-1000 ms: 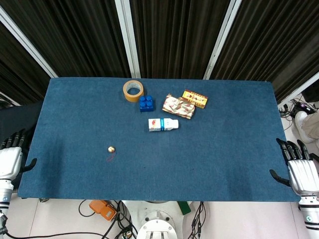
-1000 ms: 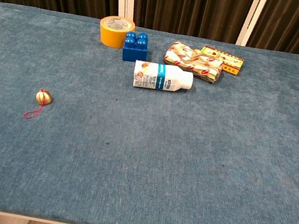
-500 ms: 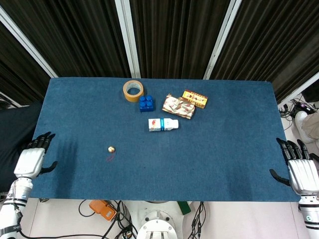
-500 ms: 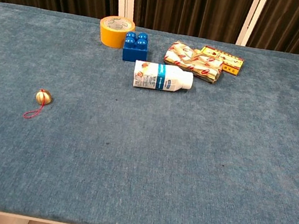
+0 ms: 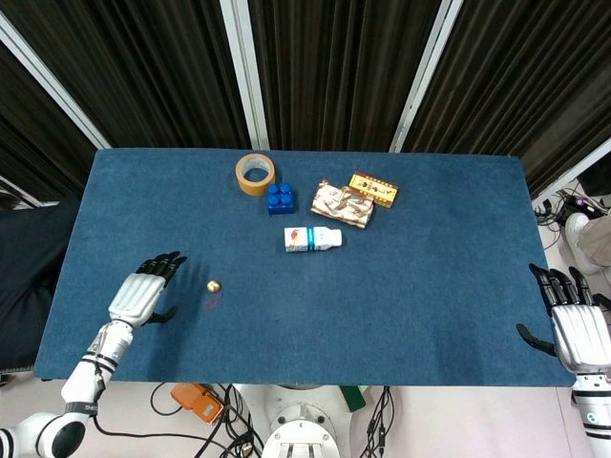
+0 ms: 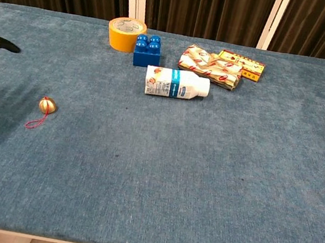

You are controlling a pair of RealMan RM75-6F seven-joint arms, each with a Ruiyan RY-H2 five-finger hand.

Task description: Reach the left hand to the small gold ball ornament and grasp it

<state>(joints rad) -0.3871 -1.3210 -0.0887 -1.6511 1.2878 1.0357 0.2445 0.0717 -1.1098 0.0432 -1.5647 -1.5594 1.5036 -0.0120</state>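
While unobstructed: ornament, left hand near.

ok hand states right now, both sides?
Left hand: open, fingers spread, holding nothing, apart from the gold ball ornament.
Right hand: open, empty, at the table edge.

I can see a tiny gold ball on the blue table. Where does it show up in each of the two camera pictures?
Head view: the gold ball lies left of centre, just right of the open left hand.
Chest view: the gold ball lies near the left edge, with its red string trailing toward the camera.
Shared landmark: the tape roll sits farther back in both.
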